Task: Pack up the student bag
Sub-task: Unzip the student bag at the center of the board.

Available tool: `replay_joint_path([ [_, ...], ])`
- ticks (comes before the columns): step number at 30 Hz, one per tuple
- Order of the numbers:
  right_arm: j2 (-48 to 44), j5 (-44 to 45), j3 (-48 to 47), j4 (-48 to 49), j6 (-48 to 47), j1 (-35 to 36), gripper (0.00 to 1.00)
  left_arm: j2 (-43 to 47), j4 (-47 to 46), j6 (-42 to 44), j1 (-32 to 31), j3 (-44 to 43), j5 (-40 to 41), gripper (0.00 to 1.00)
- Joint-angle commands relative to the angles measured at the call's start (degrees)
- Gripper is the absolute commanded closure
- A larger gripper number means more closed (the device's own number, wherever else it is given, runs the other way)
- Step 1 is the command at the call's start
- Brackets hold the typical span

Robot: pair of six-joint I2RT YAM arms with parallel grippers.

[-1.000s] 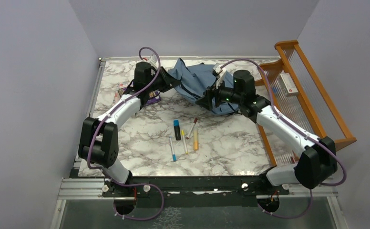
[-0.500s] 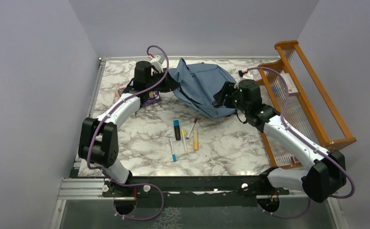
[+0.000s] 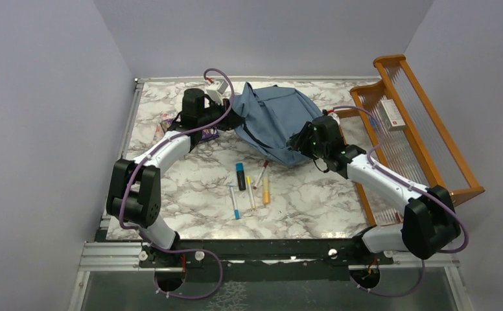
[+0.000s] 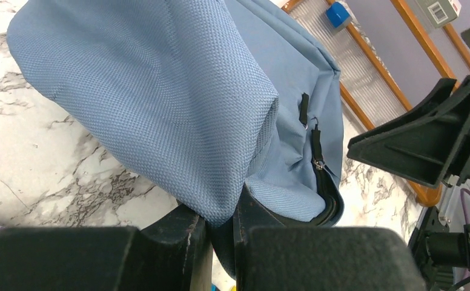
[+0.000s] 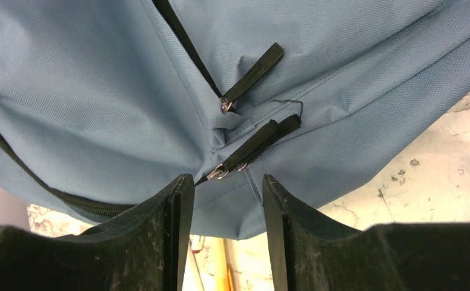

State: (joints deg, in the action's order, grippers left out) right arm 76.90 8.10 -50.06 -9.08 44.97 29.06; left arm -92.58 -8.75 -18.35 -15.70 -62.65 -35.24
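Observation:
The student bag [image 3: 275, 120] is a dusty-blue fabric backpack lying at the back middle of the marble table. My left gripper [image 3: 234, 120] is at its left edge, shut on a fold of the blue fabric [image 4: 160, 91], which is pinched between the jaws [image 4: 220, 215]. My right gripper [image 3: 299, 139] is at the bag's near right edge. Its jaws stand open in front of the bag's fabric, just below two black zipper pulls [image 5: 254, 142].
Several pens and markers lie in front of the bag, among them a black-and-blue highlighter [image 3: 241, 175] and an orange marker [image 3: 265, 190]. An orange wooden rack [image 3: 424, 123] with a white box [image 3: 392, 115] stands on the right. A purple item [image 3: 203, 135] lies under the left arm.
My right gripper has swung from the bag's middle down to its near right edge, and its jaws have narrowed. The bag is still bunched up. The left gripper keeps its hold.

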Motion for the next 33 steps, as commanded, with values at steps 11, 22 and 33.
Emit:
replay_joint_path([
  [11, 6.21, -0.36, -0.22, 3.01, 6.0, -2.11, 0.51, 2.48, -6.8, 2.08, -0.8, 3.19, -6.32, 1.0],
  [22, 9.93, -0.82, -1.31, 3.8, 5.65, -3.04, 0.56, 2.82, -7.32, 2.44, -1.43, 3.52, -6.95, 1.0],
  [33, 6.78, 1.09, -0.92, 5.05, 3.21, -3.13, 0.92, 3.1, -7.58, 2.35, -1.61, 4.12, -7.03, 1.0],
])
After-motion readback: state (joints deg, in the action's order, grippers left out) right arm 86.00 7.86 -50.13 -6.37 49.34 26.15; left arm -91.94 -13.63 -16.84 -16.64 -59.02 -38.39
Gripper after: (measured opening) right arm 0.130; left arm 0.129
